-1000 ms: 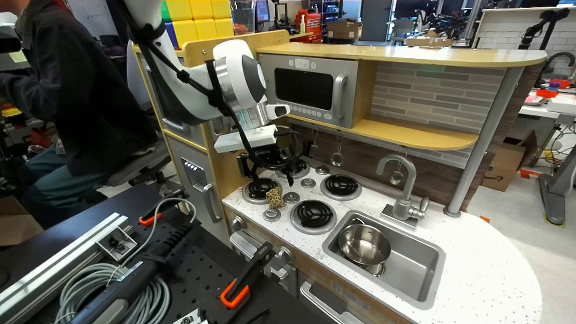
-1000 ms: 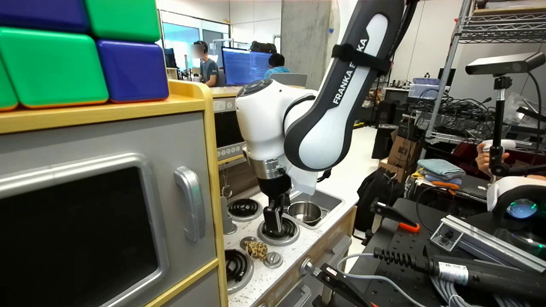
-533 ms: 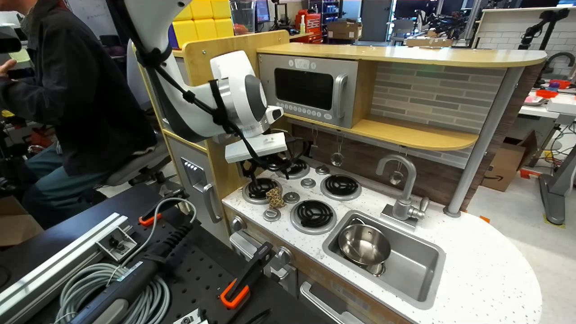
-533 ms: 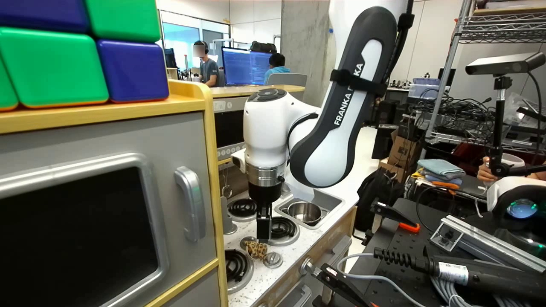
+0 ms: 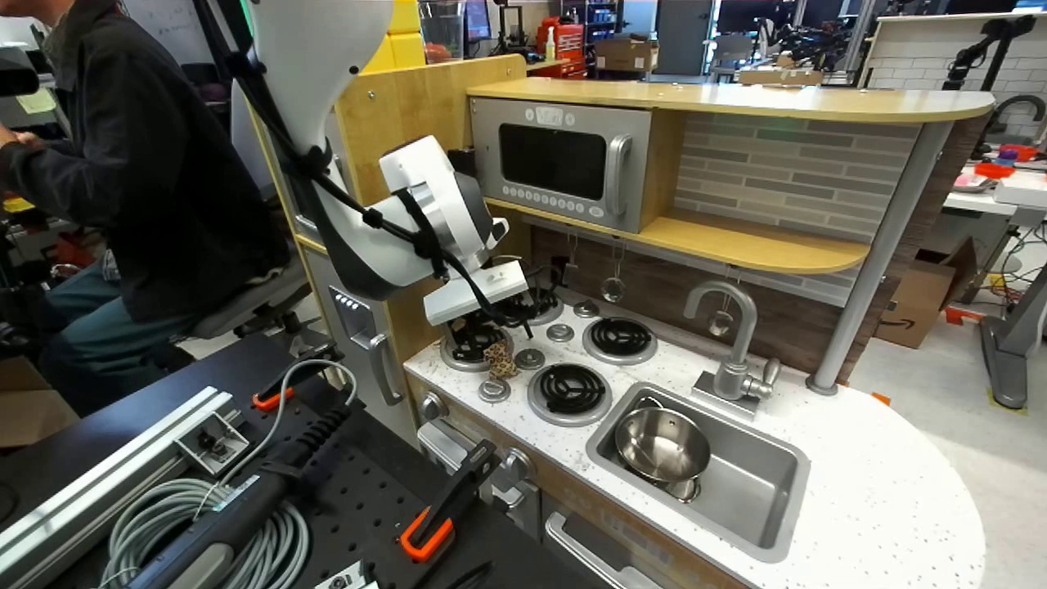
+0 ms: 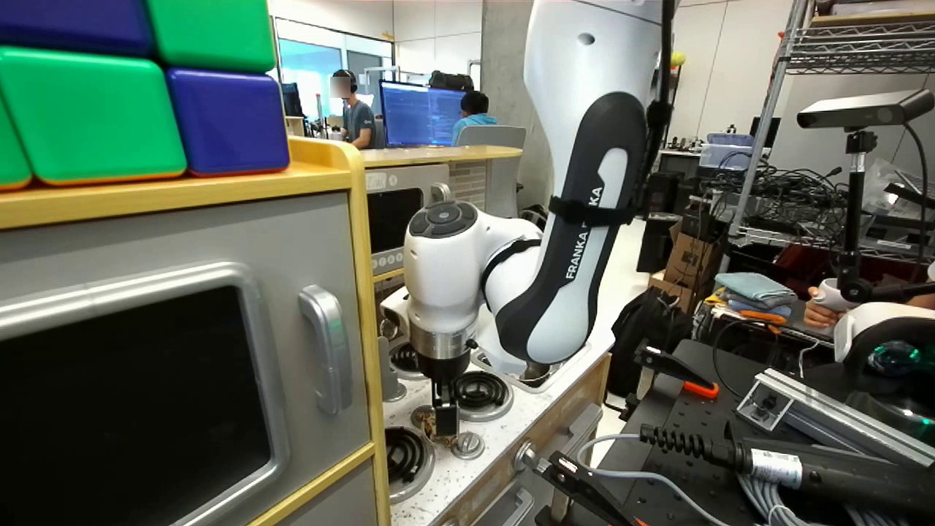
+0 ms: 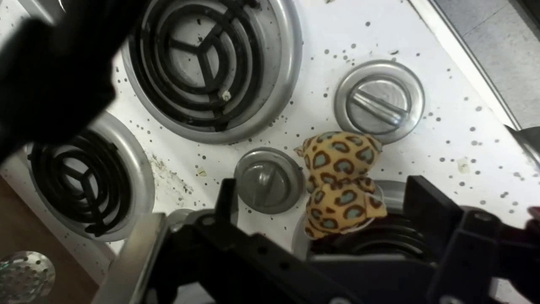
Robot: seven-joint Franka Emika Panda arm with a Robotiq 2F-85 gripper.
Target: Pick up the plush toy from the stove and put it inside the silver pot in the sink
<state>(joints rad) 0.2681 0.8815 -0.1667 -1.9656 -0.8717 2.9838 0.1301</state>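
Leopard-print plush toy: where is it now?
In the wrist view, the plush toy lies on the white stove, right of centre, beside a round silver knob.

In an exterior view, can see only scraps of plush toy (image 6: 429, 423) behind the jaws and, beyond them, of silver pot (image 6: 537, 374) behind the arm (image 6: 584, 292).

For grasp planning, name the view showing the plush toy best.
The wrist view shows the plush toy large and unobstructed, its spots distinct. Both exterior views show it small; in an exterior view the gripper hides much of it.
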